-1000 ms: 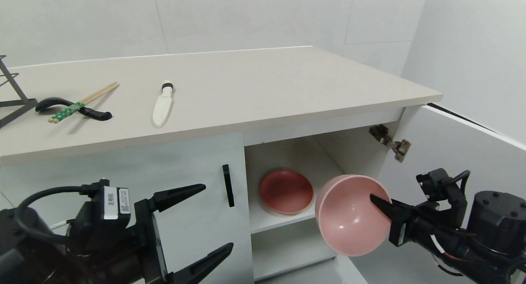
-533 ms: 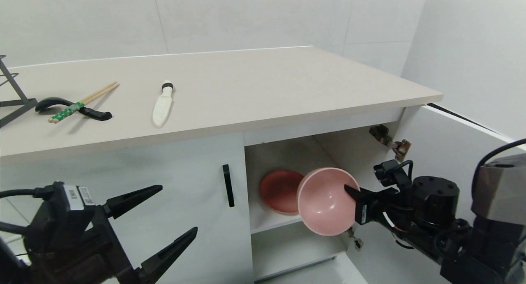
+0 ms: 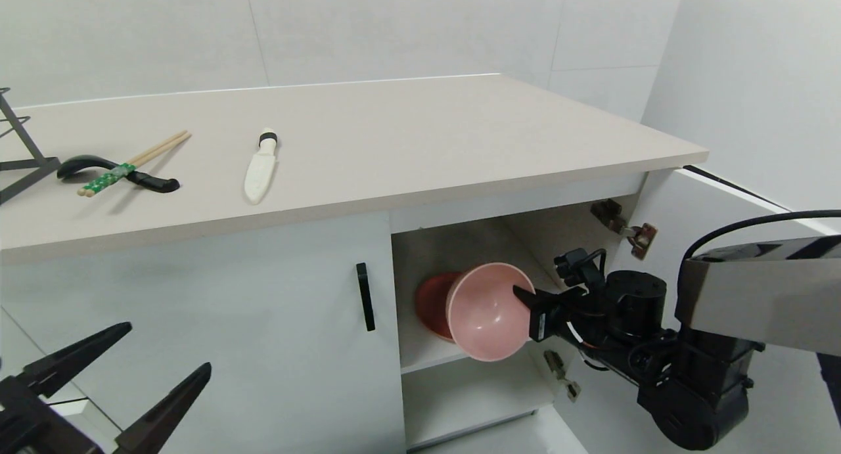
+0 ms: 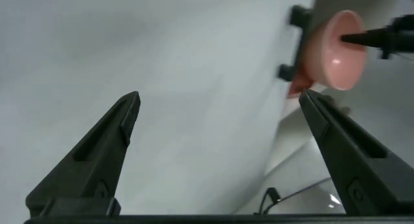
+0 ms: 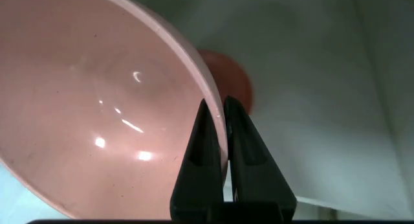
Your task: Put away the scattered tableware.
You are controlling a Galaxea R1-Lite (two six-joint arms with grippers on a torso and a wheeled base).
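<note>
Pink bowl [image 3: 486, 313]: tipped on its side with the hollow turned towards the arm, held at the mouth of the open right-hand compartment of the cupboard. It hangs over the front edge of the upper shelf [image 3: 433, 355].
Right gripper [image 3: 525, 303]: clamped on the bowl's rim, one finger inside the hollow and one outside. The arm comes in from the right, alongside the open door [image 3: 723, 230].
Red dish [image 3: 430, 303]: lying on the upper shelf, partly covered by the bowl in front of it. From here I can't tell whether the two touch.
Left gripper [image 3: 167, 347]: low at the left, in front of the closed door [image 3: 230, 322], fingers spread wide with nothing between them.
Handle [image 3: 364, 296]: black and upright, near the closed door's right edge, just beside the open compartment.
Worktop [image 3: 427, 132]: beige, running above the cupboard.
Chopsticks [image 3: 135, 163]: a pair lying across the black spoon [image 3: 85, 165], near the worktop's left end.
Cream knife [image 3: 261, 165]: lying alone, well to the right of the chopsticks.
Black rack [image 3: 20, 152]: at the far left edge of the worktop.
</note>
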